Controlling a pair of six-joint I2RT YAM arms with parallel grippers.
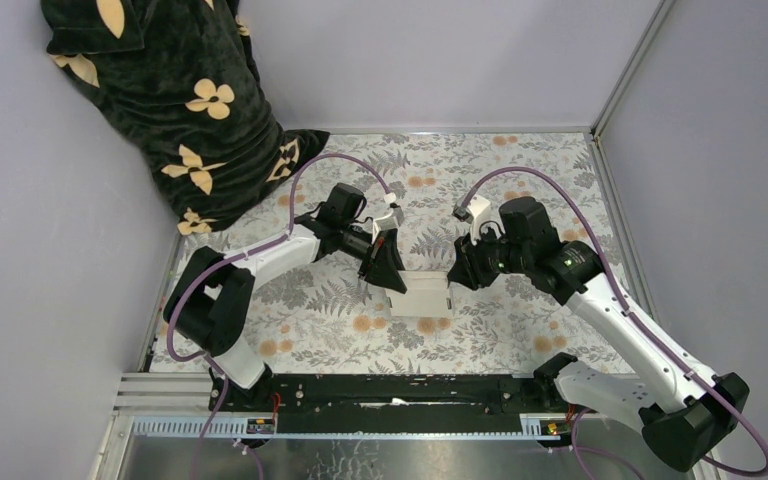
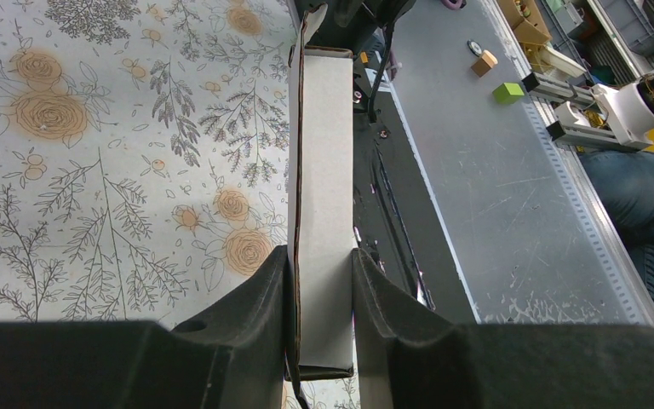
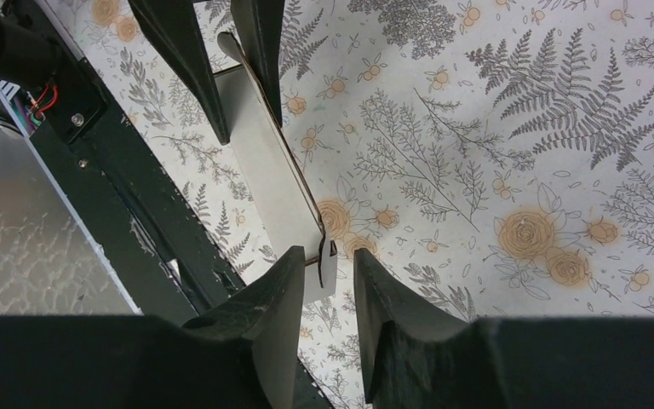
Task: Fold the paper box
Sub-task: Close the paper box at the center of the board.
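Note:
The paper box [image 1: 422,296] is white cardboard, partly folded into a narrow flat shape, and is held well above the floral mat between the two arms. My left gripper [image 1: 392,280] is shut on its left end; in the left wrist view the box [image 2: 324,170] runs away from the gripper [image 2: 324,290], with both pads pressed on its sides. My right gripper [image 1: 457,275] is at the box's right end. In the right wrist view the gripper [image 3: 329,273] is open around a small end tab of the box [image 3: 260,162], with a gap beside the right finger.
A dark cloth with cream flowers [image 1: 160,100] is heaped at the back left. A black rail [image 1: 390,390] runs along the near table edge. Grey walls close in the sides and back. A green block [image 2: 507,92] and a wooden block [image 2: 484,61] lie off the mat.

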